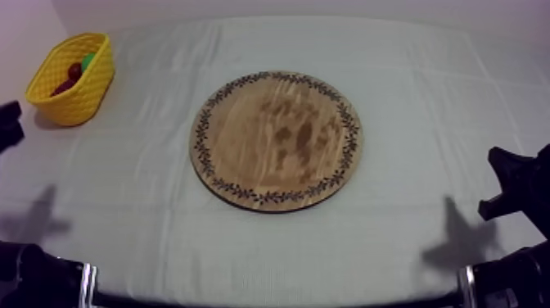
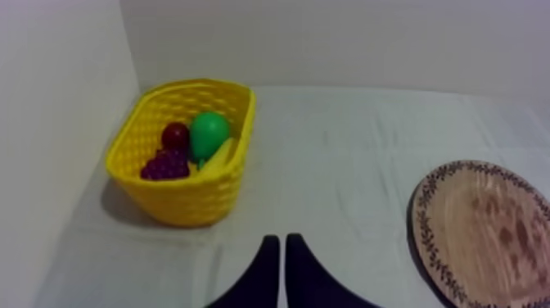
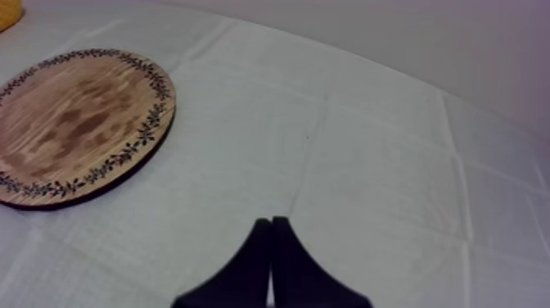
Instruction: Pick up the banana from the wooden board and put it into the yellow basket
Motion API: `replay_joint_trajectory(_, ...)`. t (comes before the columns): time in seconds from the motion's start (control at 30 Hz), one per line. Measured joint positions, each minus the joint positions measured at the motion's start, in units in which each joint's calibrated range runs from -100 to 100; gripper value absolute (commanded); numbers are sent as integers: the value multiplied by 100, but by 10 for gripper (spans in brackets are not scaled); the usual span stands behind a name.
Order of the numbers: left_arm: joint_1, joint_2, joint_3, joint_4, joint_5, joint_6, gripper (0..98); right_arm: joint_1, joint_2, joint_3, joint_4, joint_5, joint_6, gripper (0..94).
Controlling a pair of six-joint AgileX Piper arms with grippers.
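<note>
Surface: table under a grey-white cloth [image 1: 426, 98].
Far left: yellow woven basket [image 2: 184, 201] holds the yellow toy banana [image 2: 219, 156], a green pear [image 2: 209, 133], purple grapes [image 2: 166, 166] and a small red fruit [image 2: 175, 135].
Left gripper [image 2: 282, 242]: fingers pressed together, near the basket.
Centre: round wooden board [image 1: 277, 139] with a patterned rim.
Right gripper [image 3: 272, 223]: fingers pressed together, right of the board.

And the banana [image 2: 219, 156] is in the yellow basket [image 2: 184, 201], a pale yellow curve propped on a slant against the inside of the near wall, only part of it peeking over the rim. The basket, oval with a woven look, stands upright at the far left corner of the bench [image 1: 426, 106], well apart from the wooden board [image 1: 276, 139]. That board, round with a dark leafy pattern on its rim and blotchy brown grain, lies flat at the bench's middle.
</note>
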Motion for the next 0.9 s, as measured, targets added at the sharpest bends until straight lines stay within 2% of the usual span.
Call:
replay_joint_trajectory(0.33,74,-1150,1634,-63,-430,-4,0,0,0,0,0,1,0,2)
replay_joint_trajectory(0.5,127,-1549,2102,-53,-555,-88,0,0,0,0,0,1,0,2)
replay_joint_trajectory(0.67,181,-1845,2212,-123,-585,-98,1,0,0,0,0,1,0,2)
replay_joint_trajectory(0.8,186,-1889,2224,-140,-597,44,1,0,0,0,0,1,0,2)
replay_joint_trajectory(0.9,186,-1888,2224,-139,-604,272,1,0,0,0,0,1,-13,2)
